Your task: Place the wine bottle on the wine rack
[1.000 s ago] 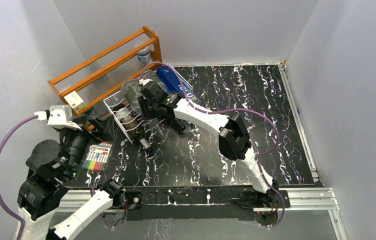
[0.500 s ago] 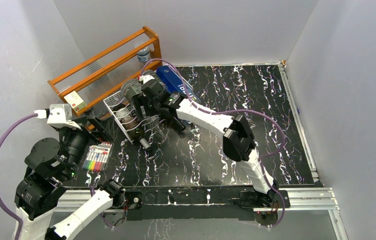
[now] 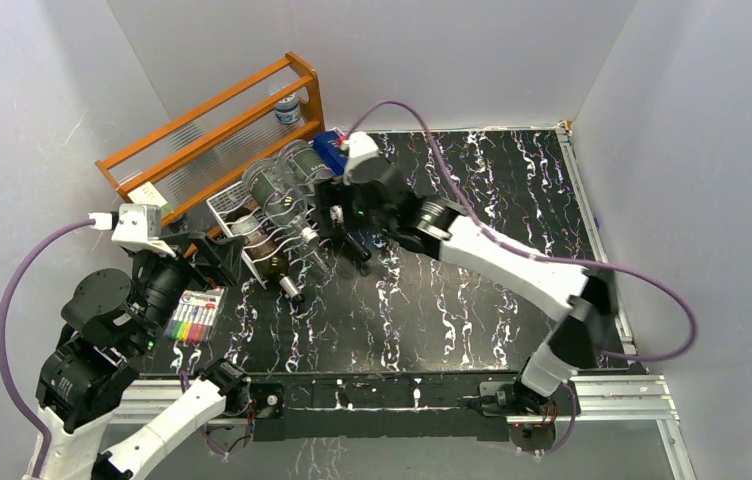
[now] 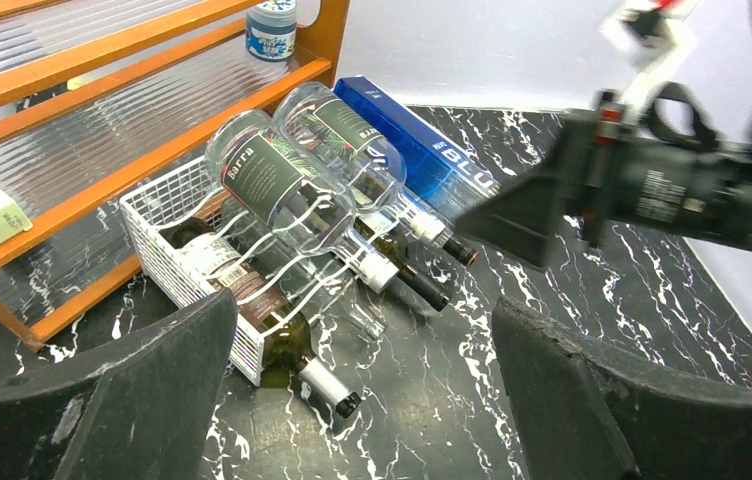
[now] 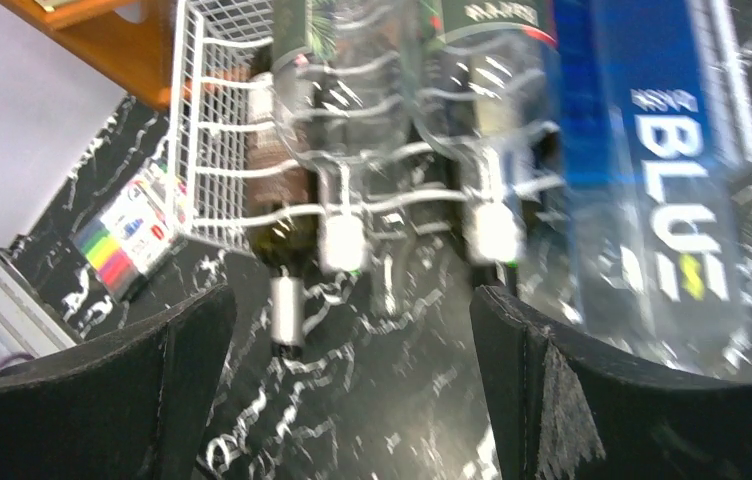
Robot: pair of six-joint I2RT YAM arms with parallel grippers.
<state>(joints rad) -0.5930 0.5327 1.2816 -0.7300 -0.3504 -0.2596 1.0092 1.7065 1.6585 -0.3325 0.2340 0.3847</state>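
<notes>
Right tool (image 5: 352, 300) spread wide, empty; wine bottle (image 5: 482, 110) on wine rack (image 5: 202, 130) just ahead, apart. Left tool (image 4: 362, 310) spread wide, empty.

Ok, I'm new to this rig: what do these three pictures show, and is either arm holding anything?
A left arm and a right arm are bolted at the near edge of the table. The wide picture looks down from above and behind them. The other two come from wrist cameras, so the dark shapes at the bottom are the left fingers and right fingers. Both pairs are open, holding nothing. A white wine rack carries several wine bottles lying down. A blue box lies on it too, a marker pack nearer the left arm, an orange shelf behind.
</notes>
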